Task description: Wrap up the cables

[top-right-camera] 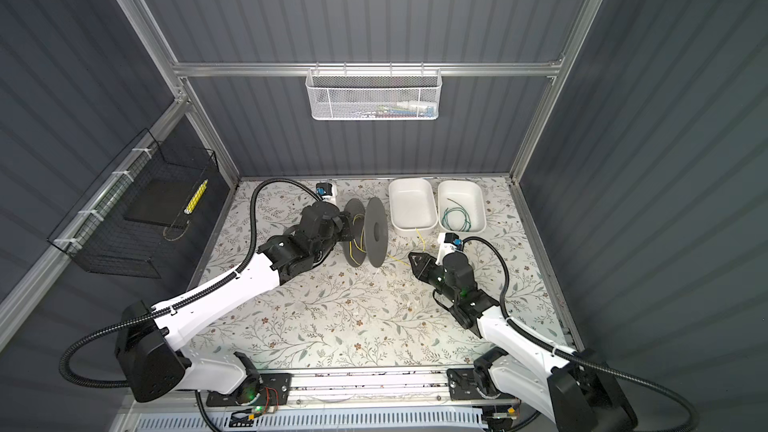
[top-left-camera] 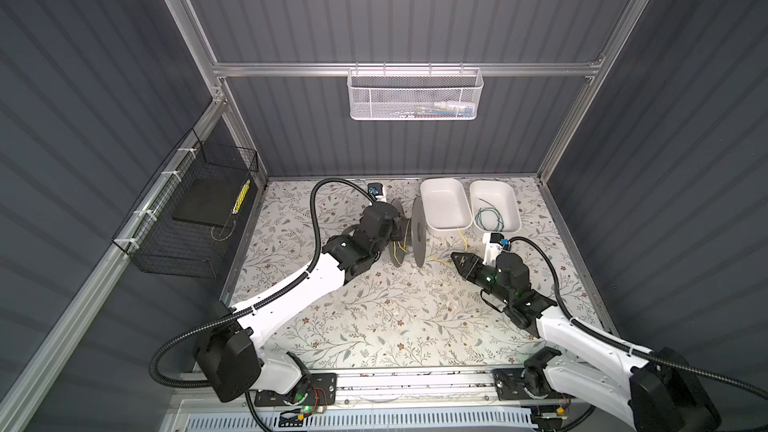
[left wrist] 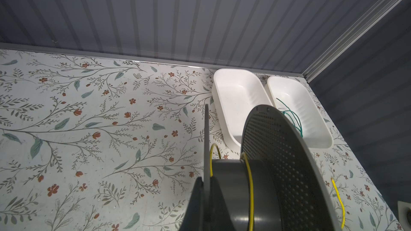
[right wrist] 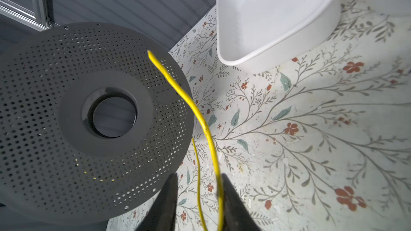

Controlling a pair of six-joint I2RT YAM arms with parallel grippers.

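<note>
Grey perforated spool (right wrist: 89, 118) bears faint raised lettering, too blurred to read. The right jaws stand partly apart and grip nothing: two strands of the yellow wire (right wrist: 206, 130) run up through the gap, the nearer one close against one finger (right wrist: 233, 207), then curving in front of the spool's flange to a free end. The left jaws are closed on the spool's other flange, and the spool stands with both flanges upright; one turn of the yellow wire (left wrist: 250, 185) rings the hub. In both top views the wire leaves the spool across the surface (top-left-camera: 374, 313) toward the right jaws. That surface is pale with a leaf and flower print. At its far edge a white tray (top-left-camera: 444, 205) sits just beside the spool, and a second tray (top-left-camera: 509, 201) next to it holds a green wire (top-left-camera: 490, 218). Ribbed grey walls (top-left-camera: 395, 14) enclose the space, with a white mesh basket (top-left-camera: 415, 97) on the back rail and a black wire basket (top-left-camera: 187, 218) on the left wall
</note>
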